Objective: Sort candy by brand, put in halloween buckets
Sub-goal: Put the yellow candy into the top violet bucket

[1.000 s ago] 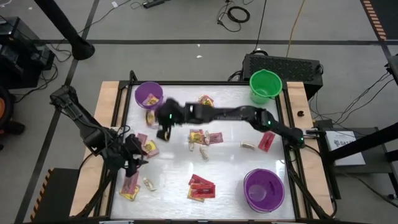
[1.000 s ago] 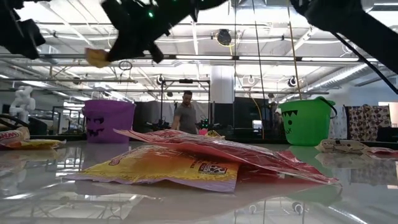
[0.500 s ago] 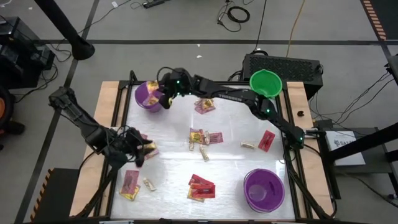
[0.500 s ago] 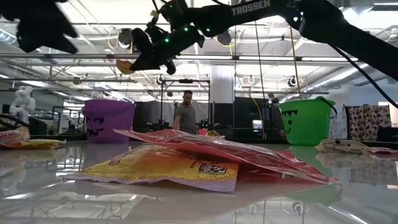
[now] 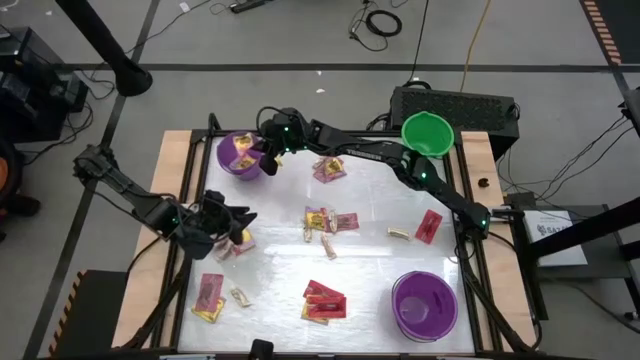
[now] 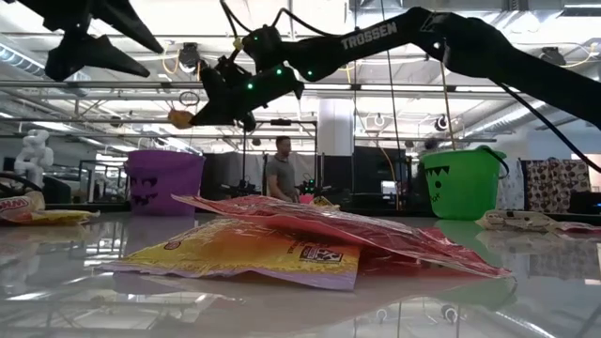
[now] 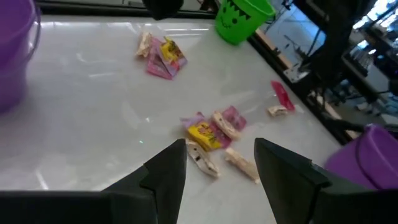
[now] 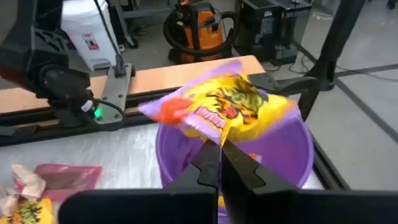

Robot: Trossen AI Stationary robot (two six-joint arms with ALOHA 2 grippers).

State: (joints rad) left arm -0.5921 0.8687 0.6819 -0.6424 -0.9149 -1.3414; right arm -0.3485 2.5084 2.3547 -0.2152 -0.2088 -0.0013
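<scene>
Right end effector [image 8: 221,149] is clamped on a yellow candy packet [image 8: 227,106], holding it above the open mouth of the purple bucket [image 5: 240,153] at the counter's far left corner. From the low view the packet hangs well above that bucket's rim, and it is pinched by one edge only. If the fingers part while it sits over the rim and not the centre, I judge it could catch the thick lip and slide back onto the counter [image 5: 380,210], or over the wooden edge rail just beside the bucket.

Nearer than the bucket, the left end effector [image 7: 217,163] hovers with its fingers apart and nothing between them, above a small pile of candy [image 5: 238,240] on the counter's left side. The two arms stand apart, so a straight lift out looks free.

Nearer than and to the right of the purple bucket, more candy lies in loose clusters mid-counter. The green bucket [image 5: 427,135] sits at the far right corner, well apart, and a second purple bucket [image 5: 424,303] at the near right corner.
</scene>
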